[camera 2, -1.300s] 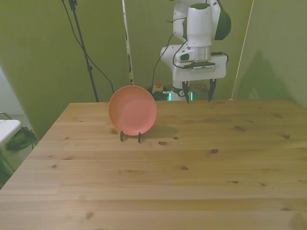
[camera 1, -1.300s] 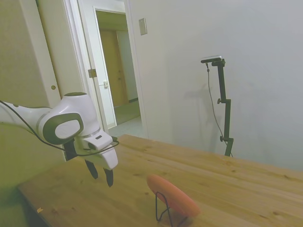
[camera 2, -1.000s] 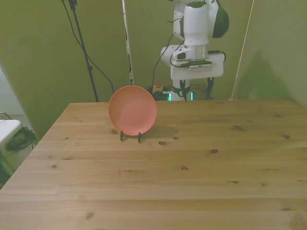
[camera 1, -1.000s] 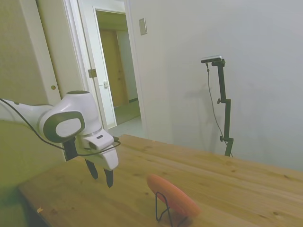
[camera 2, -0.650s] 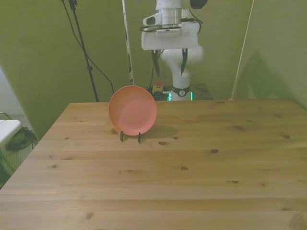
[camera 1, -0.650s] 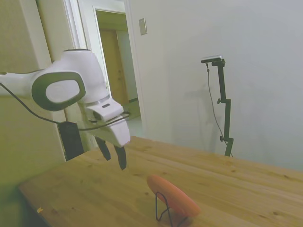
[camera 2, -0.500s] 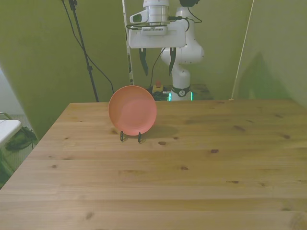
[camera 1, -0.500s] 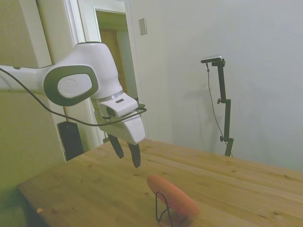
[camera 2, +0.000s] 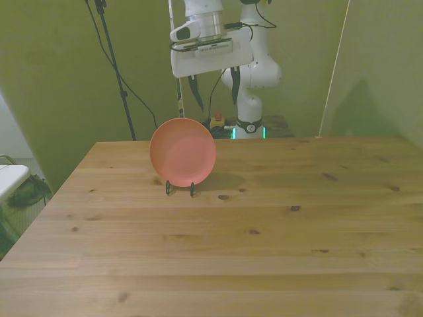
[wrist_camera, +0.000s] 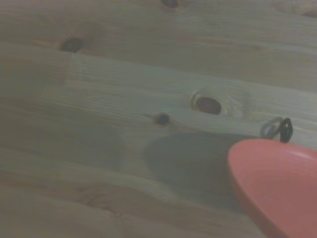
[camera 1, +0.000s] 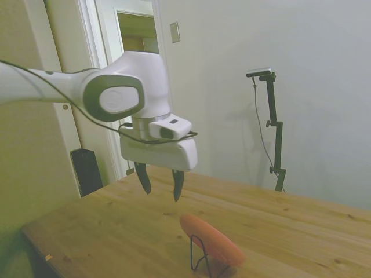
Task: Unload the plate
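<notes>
My jaws (camera 1: 160, 184) hang open and empty, above and a little behind the salmon-pink plate (camera 2: 183, 151), which stands on edge in a thin black wire rack (camera 1: 200, 256) on the wooden bench (camera 2: 264, 251), its upper rim exposed for gripping.

The gripper (camera 1: 160, 185) is held above the wooden table (camera 1: 116, 231), its two dark fingers (camera 1: 142, 178) pointed downward and spread apart with nothing between them. Below the fingertips and toward the picture's right, the salmon-pink plate (camera 1: 212, 240) is seen edge-on, propped tilted in a thin black wire rack (camera 1: 199, 255). The plate is not touched by either finger.
</notes>
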Available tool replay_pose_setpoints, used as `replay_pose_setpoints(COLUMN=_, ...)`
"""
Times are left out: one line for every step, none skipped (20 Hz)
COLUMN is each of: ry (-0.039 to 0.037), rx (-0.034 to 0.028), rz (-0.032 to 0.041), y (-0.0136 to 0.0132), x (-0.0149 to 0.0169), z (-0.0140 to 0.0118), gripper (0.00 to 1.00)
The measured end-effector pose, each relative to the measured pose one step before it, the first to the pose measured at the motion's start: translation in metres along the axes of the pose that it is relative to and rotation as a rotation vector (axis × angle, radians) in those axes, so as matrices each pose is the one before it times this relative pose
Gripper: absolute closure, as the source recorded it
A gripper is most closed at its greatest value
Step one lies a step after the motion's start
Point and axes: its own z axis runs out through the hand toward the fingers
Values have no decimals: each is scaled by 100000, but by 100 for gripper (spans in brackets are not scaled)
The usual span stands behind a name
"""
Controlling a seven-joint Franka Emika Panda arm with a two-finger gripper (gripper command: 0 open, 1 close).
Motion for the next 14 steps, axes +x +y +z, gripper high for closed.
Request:
replay_pose_setpoints(ry=-4026, rx=633, rz=-2855, y=-129, x=1008, z=204, gripper=0)
replay_pose_setpoints(ry=-4697, rx=348, rz=-2663, y=-353, x=705, z=198, gripper=0)
replay_pose_setpoints(ry=-5362, rx=-422, rz=-1848, y=-521, x=324, z=197, gripper=0)
replay_pose_setpoints(ry=-9316, rx=-1752, rz=-3701, y=-1678, x=122, z=-402, gripper=0)
replay_pose_setpoints(ry=-2079, rx=-244, rz=-347, y=6, x=-89, z=-52, gripper=0)
replay_pose_setpoints(ry=-484, rx=-246, rz=-68, y=-102, x=194, z=-100, gripper=0)
replay_pose_setpoints(ry=-3140, rx=-505, rz=-928, y=-89, x=107, z=157, gripper=0)
replay_pose_setpoints(ry=-4384, rx=-609, rz=-2341, y=-96, x=82, z=102, gripper=0)
replay_pose_setpoints(ry=-4193, rx=-614, rz=-3125, y=-38, x=149, z=-130, gripper=0)
replay_pose_setpoints(ry=-3870, rx=-781, rz=-3403, y=161, x=210, z=-322, gripper=0)
replay_pose_setpoints(ry=-3585, rx=-1020, rz=-3662, y=423, x=198, z=-504, gripper=0)
replay_pose_setpoints(ry=-3074, rx=-1155, rz=-3630, y=665, x=153, z=-608, gripper=0)
replay_pose_setpoints(ry=-2542, rx=-1507, rz=-3714, y=808, x=137, z=-612, gripper=0)
replay_pose_setpoints(ry=-1897, rx=-1934, rz=-3805, y=877, x=102, z=-647, gripper=0)
